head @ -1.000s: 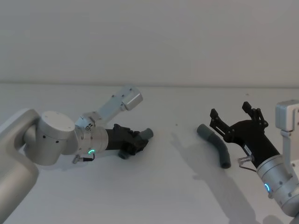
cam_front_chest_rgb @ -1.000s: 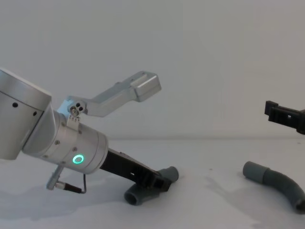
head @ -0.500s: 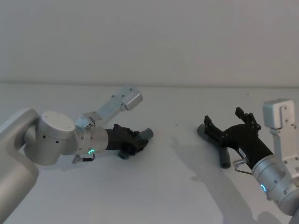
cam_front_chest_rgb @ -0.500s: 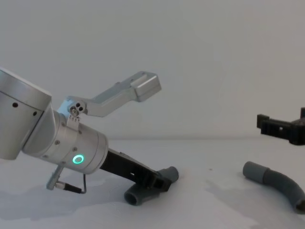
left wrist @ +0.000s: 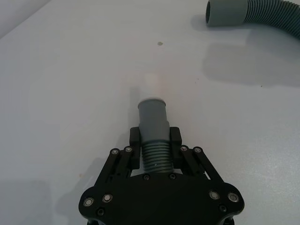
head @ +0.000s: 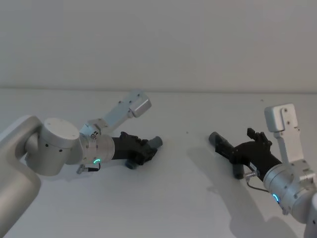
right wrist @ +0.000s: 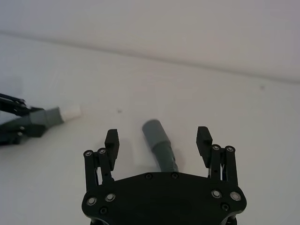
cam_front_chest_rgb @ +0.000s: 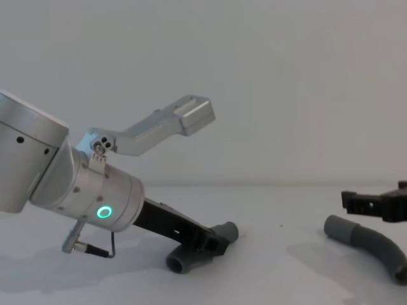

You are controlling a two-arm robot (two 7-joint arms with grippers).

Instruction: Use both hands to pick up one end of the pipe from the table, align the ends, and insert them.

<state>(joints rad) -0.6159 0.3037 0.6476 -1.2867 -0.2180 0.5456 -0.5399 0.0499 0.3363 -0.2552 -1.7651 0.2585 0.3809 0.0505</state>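
On the white table (head: 173, 198) lie two pieces of the pipe. The left piece (head: 156, 142) rests at centre left with my left gripper (head: 143, 151) shut on its ribbed part. Its grey cuff (left wrist: 153, 117) sticks out past the fingers. The right piece (head: 216, 138) lies curved at the right, its hollow mouth (left wrist: 220, 11) facing left. My right gripper (right wrist: 158, 139) is open and low over this piece (right wrist: 157, 131), one finger on each side, not touching it. From the chest view it (cam_front_chest_rgb: 375, 203) hovers just above the hose (cam_front_chest_rgb: 365, 240).
A silver link (head: 128, 109) of the left arm rises above the table behind the left gripper. A small dark speck (head: 187, 132) marks the table between the two pieces. A plain wall stands behind the table's far edge.
My right gripper has dropped and moved left, from beside the right hose piece to straddling it, still open. The left gripper and its hose piece have not moved.
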